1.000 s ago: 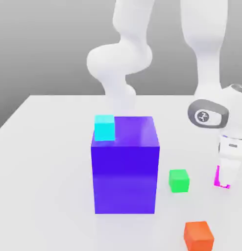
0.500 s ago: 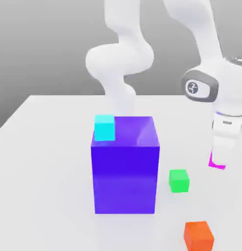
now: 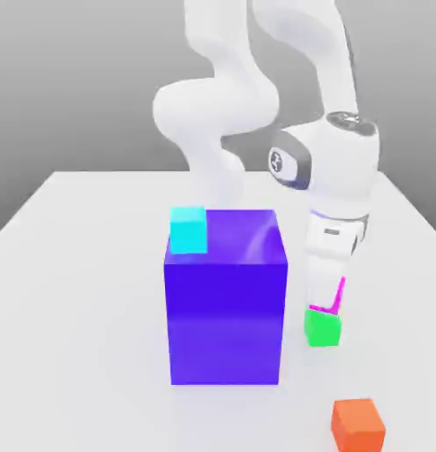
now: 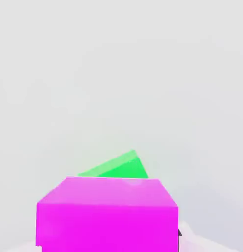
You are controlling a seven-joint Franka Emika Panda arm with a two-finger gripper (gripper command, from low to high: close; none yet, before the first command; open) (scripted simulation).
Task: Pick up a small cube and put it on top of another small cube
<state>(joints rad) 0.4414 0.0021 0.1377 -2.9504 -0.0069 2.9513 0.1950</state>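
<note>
The small cube, magenta (image 3: pixel 339 295), sits at the tip of my gripper (image 3: pixel 326 300), directly over another small cube, the bright green one (image 3: pixel 322 329), on the exterior view's right of the big block. Its lower edge meets the green cube's top; whether it rests there I cannot tell. In the hand view the magenta cube (image 4: pixel 106 214) looms close, with the green cube (image 4: pixel 121 167) partly hidden behind it.
A big blue-purple block (image 3: pixel 225 300) stands just to the exterior view's left of the green cube, with a small cyan cube (image 3: pixel 188 229) on its top corner. A small orange cube (image 3: pixel 357 424) lies near the white table's (image 3: pixel 71 291) front edge.
The arm lifted the magenta cube off the table at the exterior view's right, carried it leftward, and lowered it onto the spot above the green cube.
</note>
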